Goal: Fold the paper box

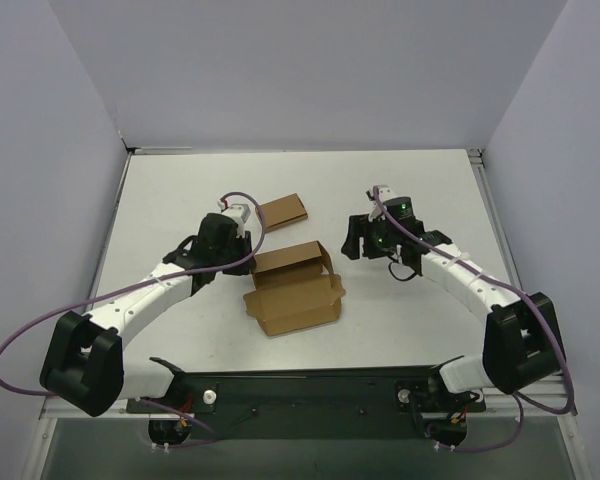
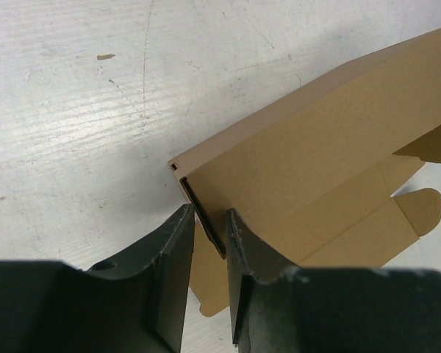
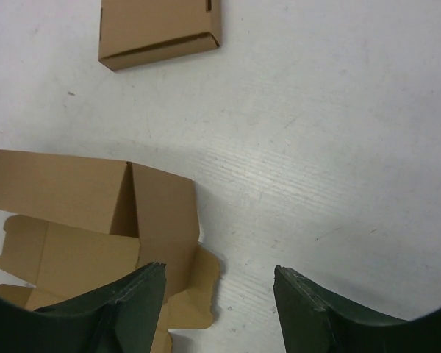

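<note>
- The left arm stretches from the near-left corner across the white table [image 1: 170,190], its wrist low at the left end of the box.
- The left gripper [image 2: 209,213] has its black fingers [image 2: 173,272] drawn close together, pinching that end's upright wall.
- The plain brown cardboard die-cut paper box [image 1: 295,295] sits mid-table between the arms. It is half formed: the back and end walls stand up, the lid and its rounded tabs lie open towards the near edge.
- The right arm bends in from the near-right corner, and the right gripper [image 3: 219,276] is spread wide over bare table just beside the box's right end, holding nothing.
- A smaller flat brown cardboard rectangle [image 1: 283,210] lies behind the box, apart from it.
- The left fingers hide the wall's lower part.
</note>
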`<control>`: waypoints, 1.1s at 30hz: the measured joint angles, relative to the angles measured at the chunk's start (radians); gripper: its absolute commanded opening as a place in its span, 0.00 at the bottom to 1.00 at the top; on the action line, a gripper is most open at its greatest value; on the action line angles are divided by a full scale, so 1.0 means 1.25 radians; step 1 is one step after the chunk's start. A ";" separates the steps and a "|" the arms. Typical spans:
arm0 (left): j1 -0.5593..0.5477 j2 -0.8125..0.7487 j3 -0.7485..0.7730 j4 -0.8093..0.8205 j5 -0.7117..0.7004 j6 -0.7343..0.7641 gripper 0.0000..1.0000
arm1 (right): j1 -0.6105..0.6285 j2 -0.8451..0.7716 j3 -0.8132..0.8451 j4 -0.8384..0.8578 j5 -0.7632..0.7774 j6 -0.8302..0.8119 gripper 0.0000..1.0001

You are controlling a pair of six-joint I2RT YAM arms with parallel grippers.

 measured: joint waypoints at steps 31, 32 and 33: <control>0.000 0.031 0.028 -0.012 0.017 0.016 0.33 | 0.089 0.179 -0.157 0.405 -0.103 -0.203 0.66; 0.000 0.031 0.029 -0.012 0.018 0.017 0.33 | 0.090 0.186 -0.162 0.425 -0.106 -0.207 0.66; 0.000 0.031 0.030 -0.012 0.018 0.018 0.33 | 0.090 0.191 -0.168 0.439 -0.108 -0.210 0.66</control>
